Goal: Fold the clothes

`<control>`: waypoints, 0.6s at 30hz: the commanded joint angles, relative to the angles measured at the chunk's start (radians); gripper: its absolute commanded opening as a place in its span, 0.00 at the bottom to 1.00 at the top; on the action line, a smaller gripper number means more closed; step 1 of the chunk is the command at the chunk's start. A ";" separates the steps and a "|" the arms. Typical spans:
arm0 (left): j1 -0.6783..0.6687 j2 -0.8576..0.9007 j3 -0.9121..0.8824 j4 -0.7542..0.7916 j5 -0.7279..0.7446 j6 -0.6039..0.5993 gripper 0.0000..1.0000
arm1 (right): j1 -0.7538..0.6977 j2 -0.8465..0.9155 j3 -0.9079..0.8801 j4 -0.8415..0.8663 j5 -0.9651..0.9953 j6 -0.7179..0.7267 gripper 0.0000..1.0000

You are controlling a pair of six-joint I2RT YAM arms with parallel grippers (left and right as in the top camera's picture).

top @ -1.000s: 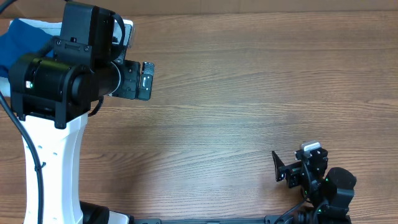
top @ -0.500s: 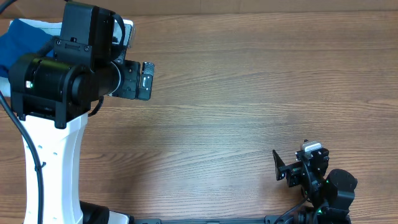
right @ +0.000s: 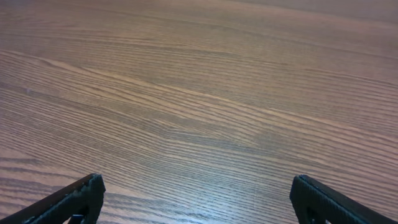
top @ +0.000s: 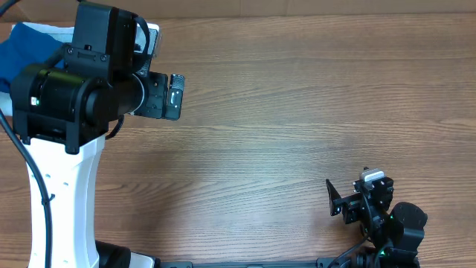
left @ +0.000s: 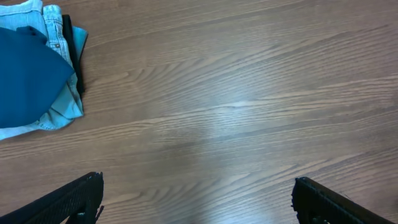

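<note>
The clothes, a deep teal-blue shirt (left: 25,74), lie bunched at the upper left of the left wrist view, on top of pale denim jeans (left: 61,109). From overhead the shirt (top: 18,52) shows at the table's far left corner, mostly hidden behind the left arm (top: 74,97). My left gripper (left: 196,199) stands open over bare wood, to the right of the pile and apart from it. Near the front right edge my right gripper (right: 198,199) is open too, with only wood grain between its fingers.
A dark strip of fabric (left: 69,43) lies along the right edge of the jeans. The right arm (top: 375,212) sits low at the table's front right. The wooden table (top: 297,112) stretches between the two arms.
</note>
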 commanded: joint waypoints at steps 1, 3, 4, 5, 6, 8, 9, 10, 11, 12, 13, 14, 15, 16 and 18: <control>-0.007 -0.007 -0.006 -0.002 0.002 -0.010 1.00 | 0.003 -0.011 -0.014 0.003 -0.002 0.000 1.00; -0.006 -0.021 -0.006 -0.002 0.000 -0.010 1.00 | 0.003 -0.011 -0.014 0.003 -0.002 0.000 1.00; -0.006 -0.036 -0.014 0.005 -0.022 0.005 1.00 | 0.003 -0.011 -0.014 0.003 -0.002 0.000 1.00; -0.005 -0.058 -0.033 0.027 -0.049 0.025 1.00 | 0.003 -0.011 -0.014 0.003 -0.002 0.000 1.00; -0.005 -0.079 -0.058 0.061 -0.053 0.033 1.00 | 0.003 -0.011 -0.014 0.003 -0.002 0.000 1.00; -0.004 -0.138 -0.153 0.187 -0.047 0.058 1.00 | 0.003 -0.011 -0.014 0.003 -0.002 0.000 1.00; 0.001 -0.180 -0.233 0.294 -0.041 0.074 1.00 | 0.003 -0.011 -0.014 0.003 -0.002 0.000 1.00; 0.009 -0.220 -0.312 0.389 -0.021 0.095 1.00 | 0.003 -0.011 -0.014 0.003 -0.002 0.000 1.00; 0.021 -0.259 -0.391 0.481 0.009 0.118 1.00 | 0.003 -0.011 -0.014 0.003 -0.002 0.000 1.00; 0.035 -0.297 -0.475 0.570 0.042 0.138 1.00 | 0.003 -0.011 -0.014 0.003 -0.002 0.000 1.00; 0.051 -0.339 -0.562 0.657 0.080 0.157 1.00 | 0.003 -0.011 -0.014 0.003 -0.002 0.000 1.00; 0.069 -0.381 -0.648 0.738 0.114 0.168 1.00 | 0.003 -0.011 -0.014 0.003 -0.002 0.000 1.00; 0.091 -0.434 -0.753 0.826 0.152 0.169 1.00 | 0.003 -0.011 -0.014 0.003 -0.002 0.000 1.00; 0.109 -0.478 -0.833 0.883 0.180 0.169 1.00 | 0.003 -0.011 -0.014 0.003 -0.002 0.000 1.00; 0.134 -0.551 -0.958 0.962 0.217 0.169 1.00 | 0.003 -0.011 -0.014 0.003 -0.002 0.000 1.00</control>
